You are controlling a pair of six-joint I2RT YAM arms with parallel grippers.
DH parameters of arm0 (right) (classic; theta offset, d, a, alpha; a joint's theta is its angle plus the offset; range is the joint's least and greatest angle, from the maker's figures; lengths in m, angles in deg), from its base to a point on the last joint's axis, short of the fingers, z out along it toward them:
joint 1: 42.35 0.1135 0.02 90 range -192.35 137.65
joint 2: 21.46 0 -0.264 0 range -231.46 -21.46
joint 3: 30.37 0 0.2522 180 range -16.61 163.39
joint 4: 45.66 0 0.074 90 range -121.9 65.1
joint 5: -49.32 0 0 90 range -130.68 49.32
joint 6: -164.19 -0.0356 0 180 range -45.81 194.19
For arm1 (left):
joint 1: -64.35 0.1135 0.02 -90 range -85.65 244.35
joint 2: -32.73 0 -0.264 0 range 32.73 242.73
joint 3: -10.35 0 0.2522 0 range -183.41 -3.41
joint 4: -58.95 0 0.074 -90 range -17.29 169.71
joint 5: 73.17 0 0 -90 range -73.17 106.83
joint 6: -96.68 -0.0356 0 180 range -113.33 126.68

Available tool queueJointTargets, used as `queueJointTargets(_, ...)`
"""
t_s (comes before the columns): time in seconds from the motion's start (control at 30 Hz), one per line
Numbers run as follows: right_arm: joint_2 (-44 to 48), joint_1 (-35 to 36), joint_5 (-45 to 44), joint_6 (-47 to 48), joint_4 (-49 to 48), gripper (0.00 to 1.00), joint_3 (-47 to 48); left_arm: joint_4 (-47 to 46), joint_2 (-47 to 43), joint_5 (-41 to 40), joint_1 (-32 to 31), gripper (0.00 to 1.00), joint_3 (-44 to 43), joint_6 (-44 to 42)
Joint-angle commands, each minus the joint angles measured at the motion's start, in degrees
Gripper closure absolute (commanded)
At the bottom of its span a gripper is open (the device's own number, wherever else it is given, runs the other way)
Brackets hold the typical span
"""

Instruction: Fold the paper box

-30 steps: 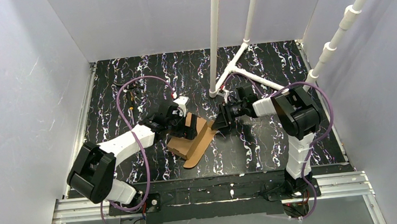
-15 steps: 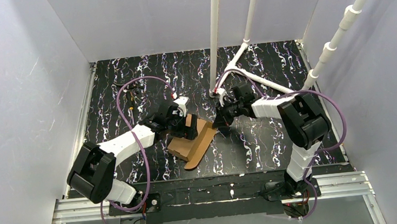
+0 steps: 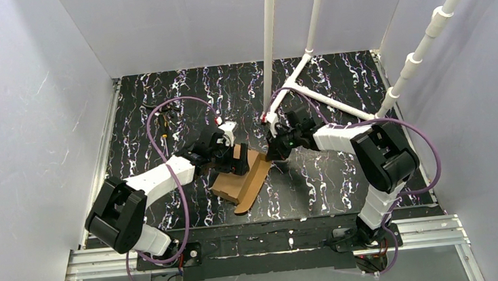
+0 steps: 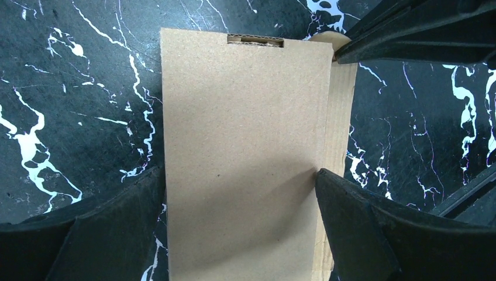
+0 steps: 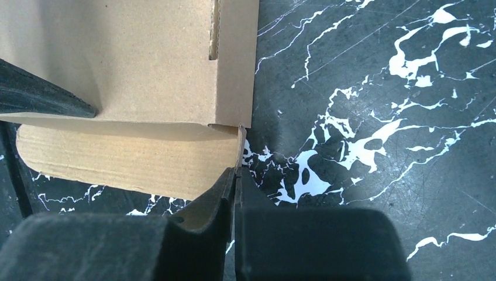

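With right gripper [image 5: 235, 174] pinched shut on flap [image 5: 128, 158] of box [image 4: 240, 105], fold slowly along crease; brace panel between wide-open, empty left gripper [image 4: 238, 175] fingers.

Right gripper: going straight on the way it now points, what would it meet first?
The paper box: the right gripper seems to pinch its flap edge already, jaws shut; the brown panel lies directly ahead.

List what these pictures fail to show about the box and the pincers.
Left wrist view: the paper box runs off the bottom edge, so its near end is unseen.
Right wrist view: how deep the flap sits inside the shut right pincer is hidden by its own fingers.
Top view: the paper box's creases and slits are too small to read.
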Motion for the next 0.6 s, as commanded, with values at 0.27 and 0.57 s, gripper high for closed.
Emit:
queueJointTargets(0.27,1.9,1.2,0.8,0.3,-0.1,0.81,1.5,-0.9,-0.2,1.4,1.3,0.02,0.9,-0.7)
queueJointTargets(0.57,4.8,2.1,-0.9,0.8,-1.1,0.98,0.4,-0.1,0.9,3.5,2.0,0.02,-0.6,-2.0)
